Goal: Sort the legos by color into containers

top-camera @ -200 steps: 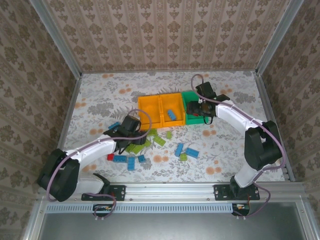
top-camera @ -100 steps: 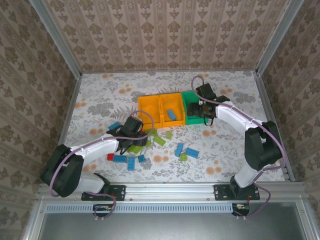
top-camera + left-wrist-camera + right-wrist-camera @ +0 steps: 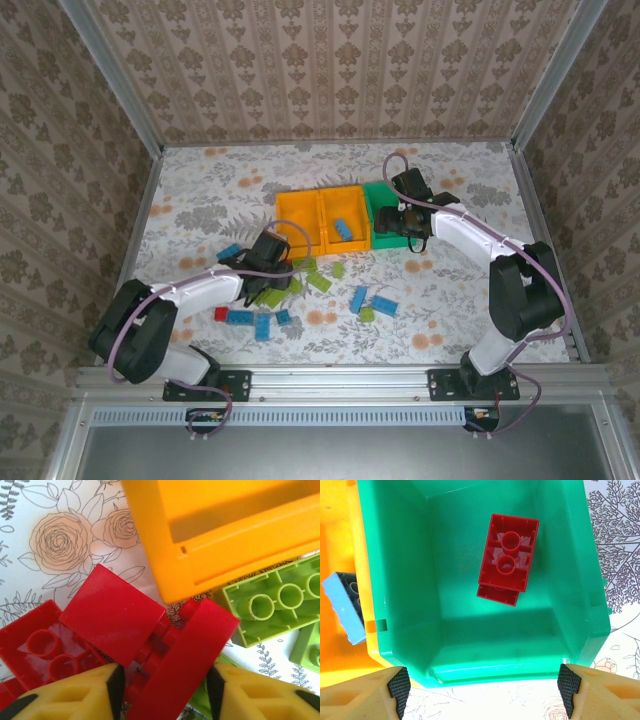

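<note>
**A:** Report top external.
**B:** Loose legos (image 3: pixel 358 298) scattered on table (image 3: pixel 200 200), near side of containers (image 3: pixel 300 225). Left gripper (image 3: pixel 275 270) down among them. Right gripper (image 3: pixel 395 220) over green container (image 3: pixel 385 240).
**A:** Report left wrist.
**B:** Pads (image 3: pixel 117 690) closing on tilted red lego (image 3: pixel 195 645), just beside orange container (image 3: pixel 200 555). Lime lego (image 3: pixel 270 605) beside same wall.
**A:** Report right wrist.
**B:** Fingertips (image 3: pixel 395 685) spread wide, holding nothing, above green container. Second red lego (image 3: pixel 507 557) lying inside. Blue lego (image 3: pixel 345 605) in adjoining orange container (image 3: pixel 335 540).
</note>
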